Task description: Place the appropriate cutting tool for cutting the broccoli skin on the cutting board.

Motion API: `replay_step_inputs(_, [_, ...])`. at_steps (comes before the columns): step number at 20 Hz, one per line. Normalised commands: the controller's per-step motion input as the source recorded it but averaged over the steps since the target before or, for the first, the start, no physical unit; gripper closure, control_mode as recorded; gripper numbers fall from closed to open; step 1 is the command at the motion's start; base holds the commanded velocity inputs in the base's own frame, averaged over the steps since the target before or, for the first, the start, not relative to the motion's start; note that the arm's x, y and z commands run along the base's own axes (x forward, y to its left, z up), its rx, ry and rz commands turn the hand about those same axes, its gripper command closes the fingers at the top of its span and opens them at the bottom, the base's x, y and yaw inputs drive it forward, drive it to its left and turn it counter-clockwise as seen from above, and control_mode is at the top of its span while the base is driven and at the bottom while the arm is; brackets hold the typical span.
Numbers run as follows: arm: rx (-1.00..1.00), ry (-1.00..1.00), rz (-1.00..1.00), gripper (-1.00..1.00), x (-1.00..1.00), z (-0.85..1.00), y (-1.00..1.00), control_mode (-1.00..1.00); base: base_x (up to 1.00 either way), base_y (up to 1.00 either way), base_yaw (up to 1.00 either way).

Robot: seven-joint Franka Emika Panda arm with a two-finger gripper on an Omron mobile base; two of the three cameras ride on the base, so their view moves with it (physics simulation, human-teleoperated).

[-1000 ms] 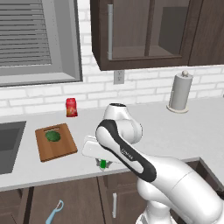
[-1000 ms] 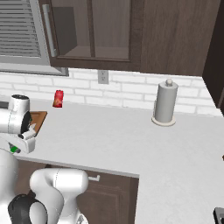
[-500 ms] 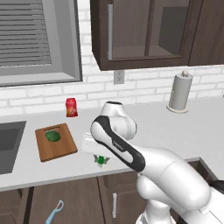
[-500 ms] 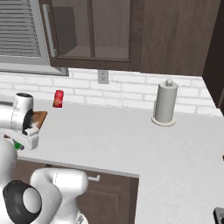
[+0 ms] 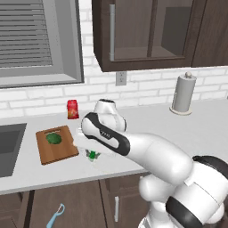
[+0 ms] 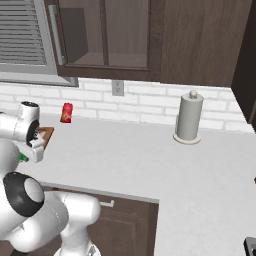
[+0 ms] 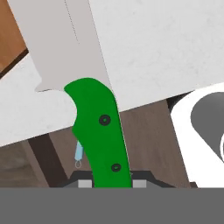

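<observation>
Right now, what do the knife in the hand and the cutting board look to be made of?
Knife: the blade looks like matte pale-grey metal, flat and without glare. Its bright green handle looks like smooth plastic with two dark rivets, though painted wood is possible. Cutting board: looks like wood, warm brown with a satin finish and faint grain.

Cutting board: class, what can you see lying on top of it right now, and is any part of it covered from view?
A small dark green broccoli lies on the cutting board. The rest of its top looks bare. Its right edge is partly covered by the arm and the held knife.
</observation>
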Motion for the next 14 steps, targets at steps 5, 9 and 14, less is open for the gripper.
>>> replay_step_inputs(5, [0.00,0.00,-0.10,1.00,0.58,0.00,0.50,-1.00,0.00,0.00,0.00])
replay_step_inputs(9, [0.00,0.00,-0.10,1.00,0.58,-0.03,0.27,-1.00,0.00,0.00,0.00])
replay_step_inputs(14, [0.00,0.07,-0.09,1.00,0.55,-0.15,0.32,-1.00,0.00,0.00,0.00])
